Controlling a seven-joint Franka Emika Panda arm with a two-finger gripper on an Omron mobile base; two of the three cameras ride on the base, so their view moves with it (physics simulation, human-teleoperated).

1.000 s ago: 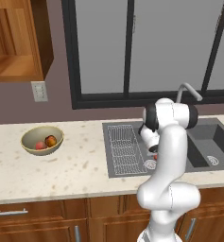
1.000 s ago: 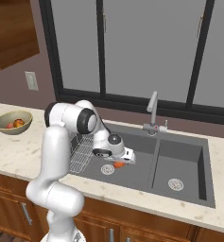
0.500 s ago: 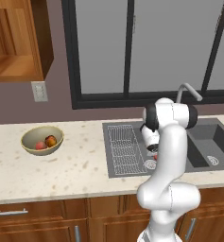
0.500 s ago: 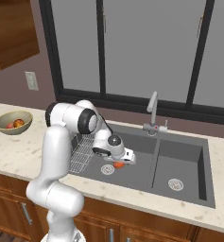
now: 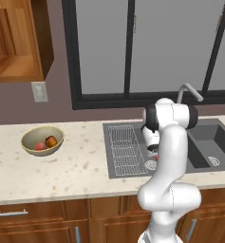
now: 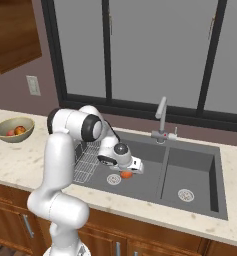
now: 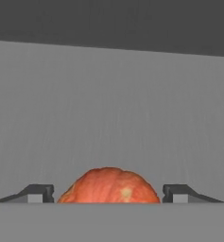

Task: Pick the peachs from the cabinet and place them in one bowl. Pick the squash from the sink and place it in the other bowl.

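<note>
The squash (image 7: pixel 108 186), an orange-red lump, lies on the floor of the sink's left basin (image 6: pixel 145 182) beside the drain. My gripper (image 6: pixel 129 171) is down in that basin, open, with a fingertip (image 7: pixel 38 193) on each side of the squash (image 6: pixel 126 174) and a narrow gap to it on both sides. Two peaches (image 5: pixel 51 141) (image 5: pixel 40 146) rest in the pale tan bowl (image 5: pixel 31 137) on the counter at the left. The wall cabinet (image 5: pixel 14 42) stands open above it. The other bowl is out of view.
A wire rack (image 5: pixel 126 147) lies on the sink's left side. The curved silver tap (image 6: pixel 161 112) rises behind the divider, and the right basin (image 6: pixel 190 175) holds only its drain. A wall socket (image 5: pixel 39 91) sits under the cabinet. Speckled counter (image 5: pixel 76 166) runs between bowl and sink.
</note>
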